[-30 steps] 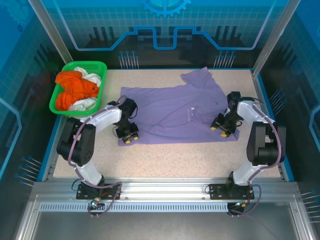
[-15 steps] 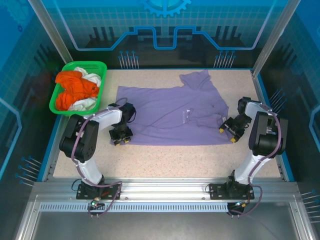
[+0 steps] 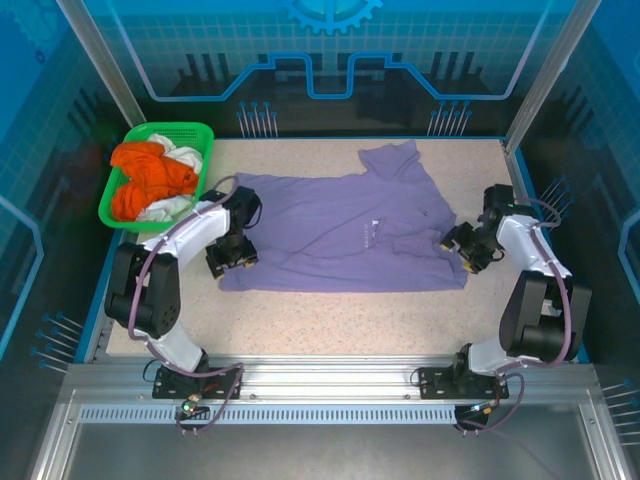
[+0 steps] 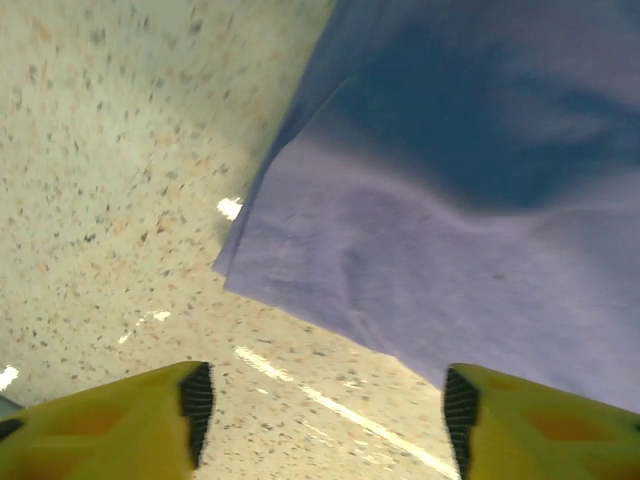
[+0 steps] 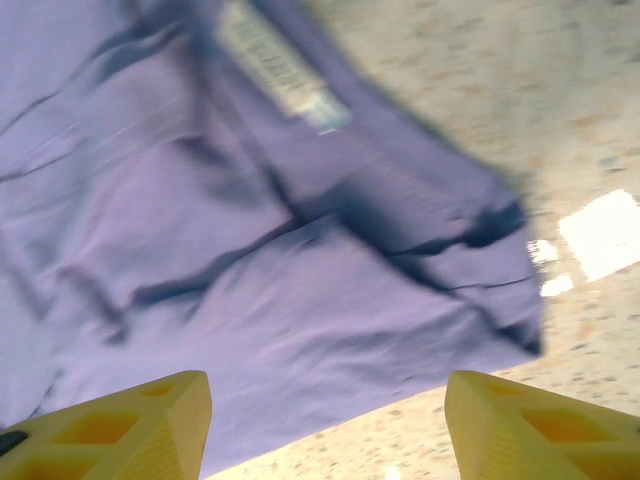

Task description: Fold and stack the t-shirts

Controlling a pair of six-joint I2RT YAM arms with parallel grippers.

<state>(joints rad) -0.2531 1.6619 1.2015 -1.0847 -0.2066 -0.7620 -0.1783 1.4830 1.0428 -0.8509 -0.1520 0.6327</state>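
Note:
A lavender-purple t-shirt with small white chest lettering lies spread flat across the table. My left gripper hangs open at the shirt's near-left corner, over bare tabletop with the hem just ahead of it. At the shirt's right edge my right gripper is open too; wrinkled purple cloth and a white label lie beneath it. Orange t-shirts and white t-shirts are bunched in the basket.
A green plastic mesh basket stands at the table's back-left corner. Bare speckled tabletop runs along the near side in front of the shirt. Blue enclosure walls close in both sides.
Both grippers have spread outward and away from the near edge, the left one to the shirt's left corner and the right one to its right edge. The shirt lies flatter and wider.

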